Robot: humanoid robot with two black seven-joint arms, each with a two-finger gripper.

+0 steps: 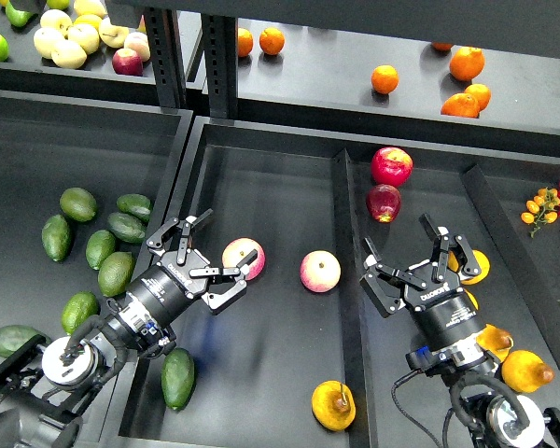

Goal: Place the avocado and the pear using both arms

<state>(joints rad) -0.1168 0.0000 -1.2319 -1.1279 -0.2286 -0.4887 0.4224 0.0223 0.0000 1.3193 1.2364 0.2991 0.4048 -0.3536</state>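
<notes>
The pear (pixel 333 405), squat and yellow-orange with a brown blotch at its stem end, lies at the front of the middle tray (pixel 280 187). One dark green avocado (pixel 177 377) lies at the tray's front left, under my left arm. Several more avocados (pixel 101 247) lie in the left bin. My left gripper (pixel 208 259) is open and empty over the tray's left side, its fingertips next to a pink-and-yellow apple (pixel 244 258). My right gripper (pixel 413 252) is open and empty over the right bin, behind and to the right of the pear.
A second pink-and-yellow apple (pixel 320 271) lies mid-tray. Two red apples (pixel 391 166) and yellow pears (pixel 525 371) lie in the right bin. A divider wall (pixel 347 280) separates the tray from that bin. Oranges (pixel 467 63) and pale fruit (pixel 70 42) sit on the back shelf.
</notes>
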